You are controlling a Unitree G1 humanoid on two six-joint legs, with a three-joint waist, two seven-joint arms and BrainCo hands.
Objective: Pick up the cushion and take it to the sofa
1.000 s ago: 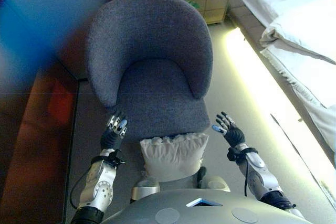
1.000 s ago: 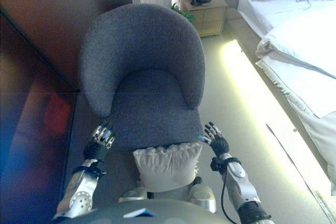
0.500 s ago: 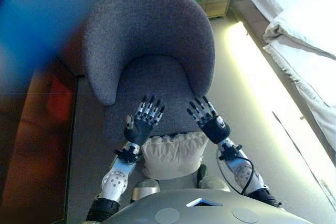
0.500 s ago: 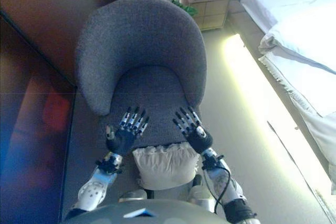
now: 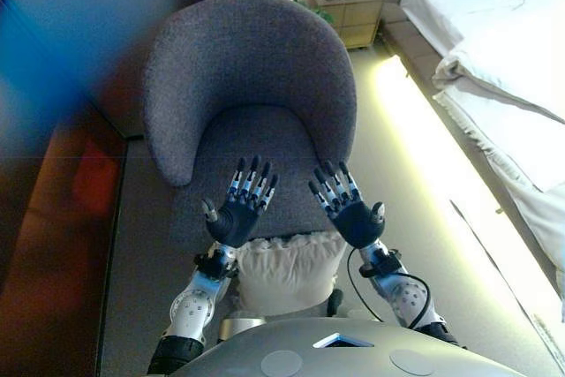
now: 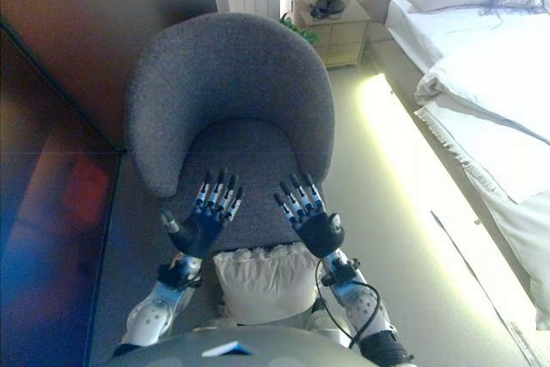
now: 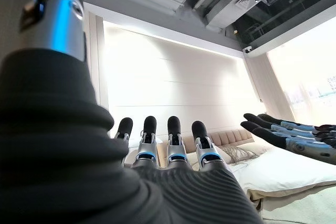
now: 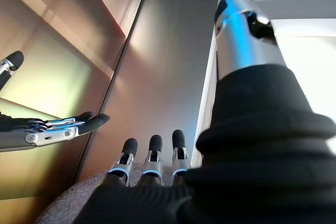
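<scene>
A white ruffled cushion (image 5: 287,273) lies at the front edge of the grey armchair's seat (image 5: 256,143), close to my body. My left hand (image 5: 238,213) and right hand (image 5: 346,211) are both raised above the cushion, palms up, fingers straight and spread, holding nothing. They also show in the right eye view, the left hand (image 6: 204,219) and the right hand (image 6: 309,219). The cushion (image 6: 266,279) sits just below and between them. In the left wrist view my left hand's fingers (image 7: 168,140) point up, straight. In the right wrist view my right hand's fingers (image 8: 152,158) are straight too.
A bed with white bedding (image 5: 508,68) runs along the right. A small wooden nightstand (image 5: 349,6) with a lamp stands behind the armchair. A dark wooden wall panel (image 5: 53,218) is on the left. Pale floor (image 5: 415,183) lies between chair and bed.
Both hands have come up from beside the cushion and moved inward over it, palms turned up. The cushion has not moved. The camera view has shifted slightly.
</scene>
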